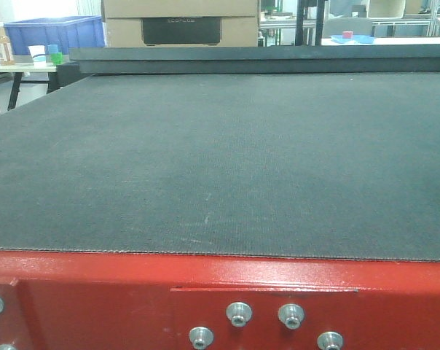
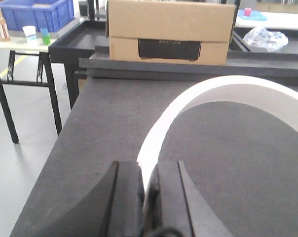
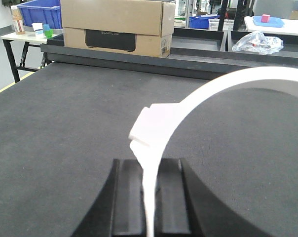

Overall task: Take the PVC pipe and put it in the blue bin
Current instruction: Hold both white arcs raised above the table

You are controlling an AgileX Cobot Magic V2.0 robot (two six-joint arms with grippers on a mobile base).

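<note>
item: left end effector [image 2: 148,183], bottom centre of the left wrist view. black fingers [image 2: 125,190] closed on the pvc pipe [image 2: 223,89], a white curved length that rises from the grip and arcs to the right edge of the frame, above the counter [image 2: 114,128].
item: right end effector [image 3: 150,185], bottom centre of the right wrist view. closed on a white curved pvc pipe [image 3: 228,83] with a blocky collar [image 3: 151,126] just above the grip. cannot tell whether both wrist views show one piece.
item: counter [image 1: 220,160], dark textured top filling the front view, on a red frame [image 1: 96,292] with silver bolts [image 1: 239,313]. no pipe shows in this view.
item: blue bin [image 1: 60,36], upper left of the frame, behind a side table [image 2: 20,44] beyond the counter's far left corner, well apart from both end effectors.
item: cardboard box [image 2: 171,32], top centre, at the counter's far edge.
item: clear plastic bag [image 2: 265,38], upper right.
</note>
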